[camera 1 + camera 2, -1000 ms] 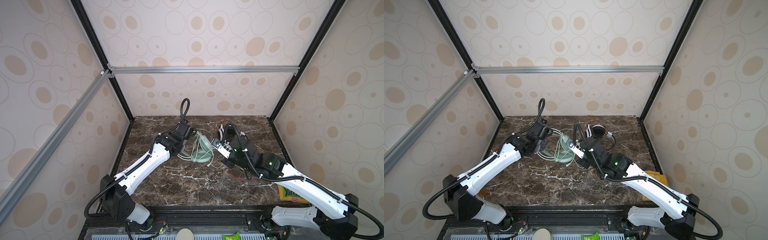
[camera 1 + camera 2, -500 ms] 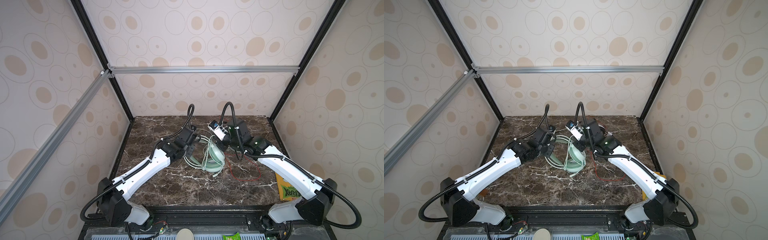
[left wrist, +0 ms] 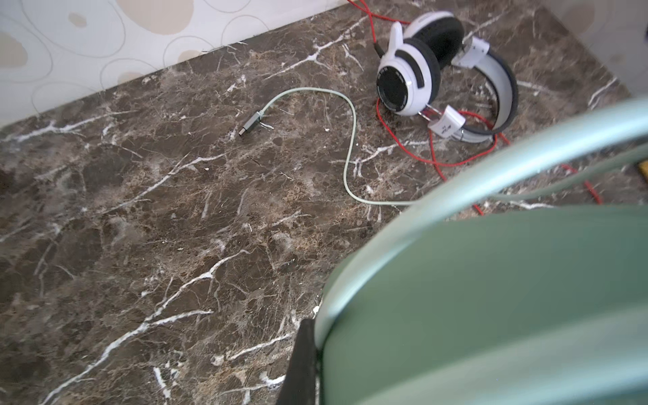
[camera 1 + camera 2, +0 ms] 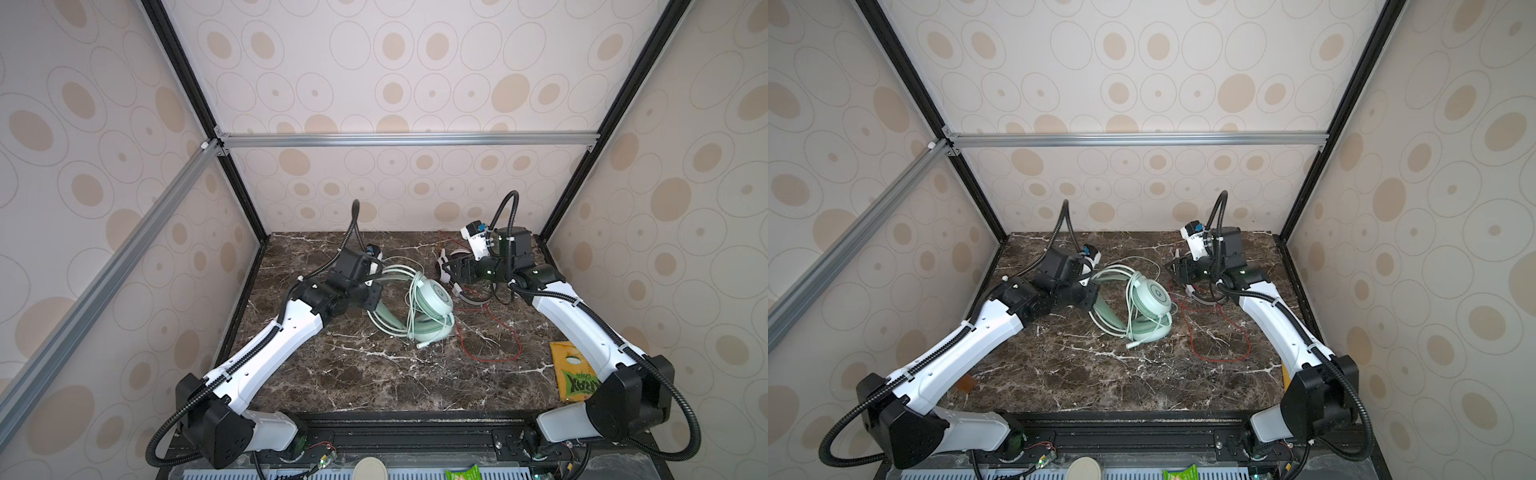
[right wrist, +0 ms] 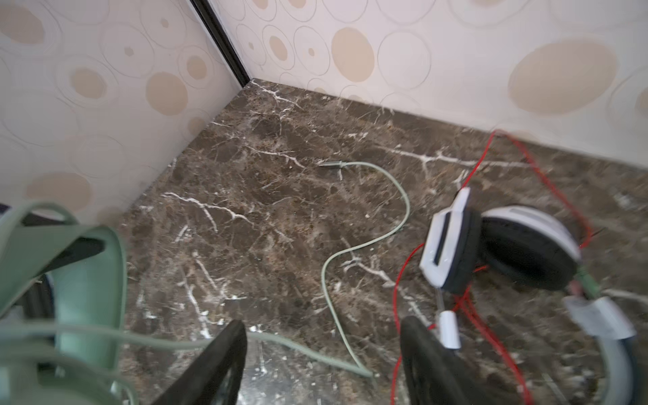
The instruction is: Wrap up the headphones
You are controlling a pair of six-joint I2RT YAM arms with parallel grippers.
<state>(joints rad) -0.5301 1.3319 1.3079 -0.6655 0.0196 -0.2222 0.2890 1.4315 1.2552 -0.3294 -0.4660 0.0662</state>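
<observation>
the left claw (image 4: 372,293) grips the mint-green headset (image 4: 432,297) at tabletop (image 4: 374,374) centre. the right claw (image 5: 322,350) gapes empty beside the white headset (image 3: 413,80) at 1 o'clock. the loose green cable (image 3: 350,147) may unwind or snag the red cable (image 4: 494,332).

The left arm (image 4: 286,332) and right arm (image 4: 582,328) are wearing glossy white shells between black joints. Ribbed black hoses (image 4: 355,216) are running from black bases (image 4: 220,432) and over both wrists, white ties (image 4: 575,303) are cinching them, and the right gripper (image 5: 321,333) is showing matte black fingers (image 5: 224,357).
</observation>
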